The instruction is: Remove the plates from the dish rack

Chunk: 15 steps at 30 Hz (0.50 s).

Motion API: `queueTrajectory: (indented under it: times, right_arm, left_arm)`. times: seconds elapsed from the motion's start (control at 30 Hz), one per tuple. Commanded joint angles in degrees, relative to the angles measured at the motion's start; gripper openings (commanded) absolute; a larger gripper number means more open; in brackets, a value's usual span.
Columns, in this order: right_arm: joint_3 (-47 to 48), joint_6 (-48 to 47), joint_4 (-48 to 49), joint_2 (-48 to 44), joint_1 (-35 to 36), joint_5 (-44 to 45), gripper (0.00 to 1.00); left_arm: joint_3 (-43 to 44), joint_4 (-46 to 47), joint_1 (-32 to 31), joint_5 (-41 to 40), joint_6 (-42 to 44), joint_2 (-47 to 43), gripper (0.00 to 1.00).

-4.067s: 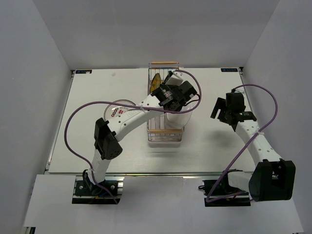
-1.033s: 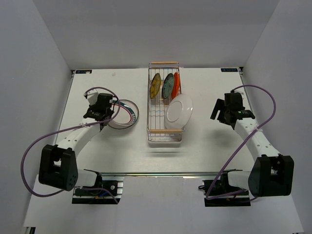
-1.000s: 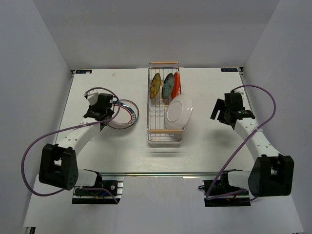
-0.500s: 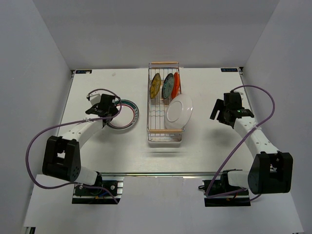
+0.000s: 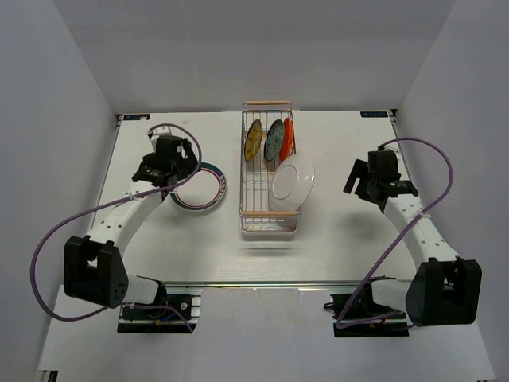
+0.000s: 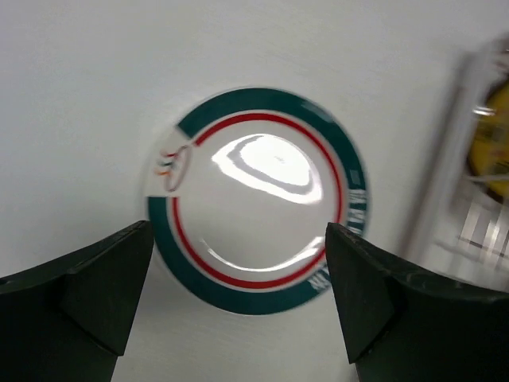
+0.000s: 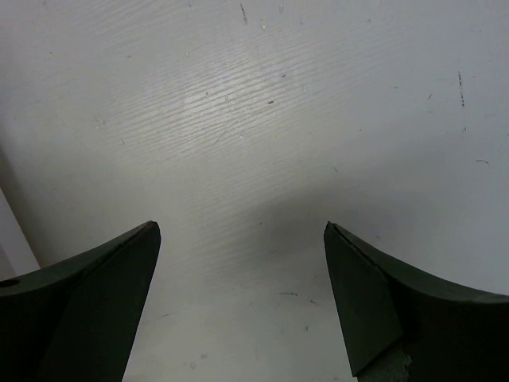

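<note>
White plate [image 5: 292, 178] is the worry: it leans tilted against the right rail of the dish rack [image 5: 256, 195], half out of the slots. Bump the rack and it likely slides onto the table [image 5: 334, 239] or clatters.

Yellow patterned plate [image 5: 254, 138], teal plate [image 5: 275, 138] and orange-red plate [image 5: 288, 135] stand on edge at the far end, packed close. Fingers going for one could knock its neighbour, esp. teal and orange-red, which look touching. Rack is light wire and may drag along if a plate snags.

Left gripper [image 5: 176, 169] has its jaws spread wide and holds nothing, hovering over the teal-and-red-rimmed plate [image 6: 258, 199] lying flat on the table left of the rack. A low sweep toward the rack could clip it. Right gripper [image 7: 238, 294] is also spread and empty, over the table right of the rack, well apart from it.
</note>
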Motion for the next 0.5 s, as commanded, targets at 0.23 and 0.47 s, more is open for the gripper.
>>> queueTrajectory:
  times: [0.23,0.47]
  right_arm:
    - [0.79,-0.52,0.94,-2.45,-0.15,-1.71,0.89]
    - [0.35,-1.13,2.17,-2.98,-0.15,-3.82,0.89]
  left_arm:
    - [18.44,3.88,-6.42,30.01,13.09,0.74,0.98]
    - [37.91,-7.34,-12.93,9.53,15.20,13.37,0.98]
